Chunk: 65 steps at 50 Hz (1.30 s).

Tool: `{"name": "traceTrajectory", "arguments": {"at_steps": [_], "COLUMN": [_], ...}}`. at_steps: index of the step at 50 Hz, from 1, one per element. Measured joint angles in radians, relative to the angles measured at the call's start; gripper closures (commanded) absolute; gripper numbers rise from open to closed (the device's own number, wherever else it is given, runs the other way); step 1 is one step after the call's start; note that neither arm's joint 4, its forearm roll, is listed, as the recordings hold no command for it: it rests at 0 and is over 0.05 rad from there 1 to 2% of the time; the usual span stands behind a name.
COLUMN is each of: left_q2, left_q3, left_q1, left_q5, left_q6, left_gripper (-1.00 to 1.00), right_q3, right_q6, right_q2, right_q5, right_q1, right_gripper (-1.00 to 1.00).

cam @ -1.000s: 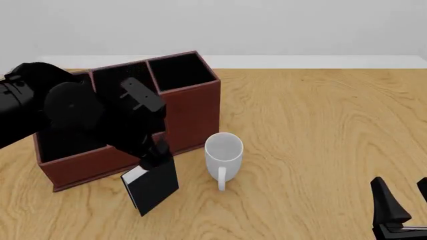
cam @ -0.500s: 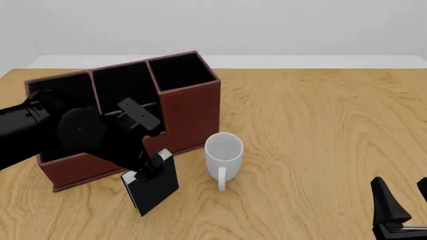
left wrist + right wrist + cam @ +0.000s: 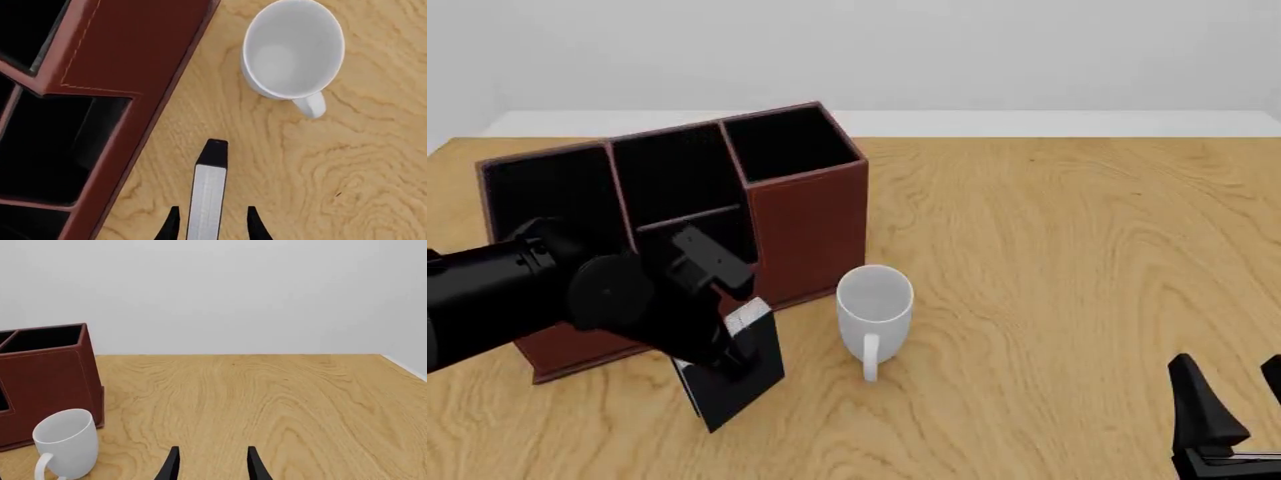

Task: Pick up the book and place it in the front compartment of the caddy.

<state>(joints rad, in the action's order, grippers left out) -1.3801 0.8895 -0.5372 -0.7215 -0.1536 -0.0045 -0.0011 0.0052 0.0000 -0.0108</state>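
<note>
The black book [image 3: 737, 378] with white page edges stands upright on the table just in front of the reddish-brown caddy [image 3: 807, 225]. My left gripper [image 3: 733, 343] has come down over its top and is open. In the left wrist view the book [image 3: 207, 195] runs between the two fingertips [image 3: 171, 226], with a gap on each side. The caddy's [image 3: 127, 45] low front section is beside the book there; in the front view my left arm covers most of it. My right gripper [image 3: 1236, 398] rests open at the near right, holding nothing.
A white mug [image 3: 874, 300] stands upright right of the book, close to the caddy's corner, and shows in both wrist views [image 3: 293, 50] [image 3: 63, 442]. Bare wooden table [image 3: 1068, 250] stretches to the right. The caddy's tall rear sections [image 3: 47, 375] rise behind.
My left arm has lowered from above the caddy toward the table, bringing the open fingers down around the top of the book. The book, the mug and my right arm have stayed put.
</note>
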Motion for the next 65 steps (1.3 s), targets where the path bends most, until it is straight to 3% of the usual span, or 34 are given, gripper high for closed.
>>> {"name": "traceTrajectory", "arguments": {"at_steps": [11, 12, 35, 48, 65], "left_q2": [-0.008, -0.007, 0.04, 0.072, 0.092], "left_q3": [-0.036, -0.04, -0.044, 0.042, 0.205], "left_q1": [0.003, 0.002, -0.044, -0.086, -0.108], "left_q5": [0.032, 0.034, -0.023, -0.13, -0.295], "left_q6": [0.012, 0.014, 0.027, 0.02, -0.054], "left_gripper": [-1.0, 1.0, 1.0, 1.0, 1.0], "right_q3": [0.0, 0.0, 0.0, 0.0, 0.0], "right_q6": [0.0, 0.0, 0.0, 0.0, 0.0], "right_q2": [0.0, 0.0, 0.0, 0.0, 0.0], "right_q5": [0.0, 0.0, 0.0, 0.0, 0.0], "right_q1": [0.0, 0.0, 0.0, 0.0, 0.0], "right_gripper": [-1.0, -1.0, -1.0, -1.0, -1.0]}}
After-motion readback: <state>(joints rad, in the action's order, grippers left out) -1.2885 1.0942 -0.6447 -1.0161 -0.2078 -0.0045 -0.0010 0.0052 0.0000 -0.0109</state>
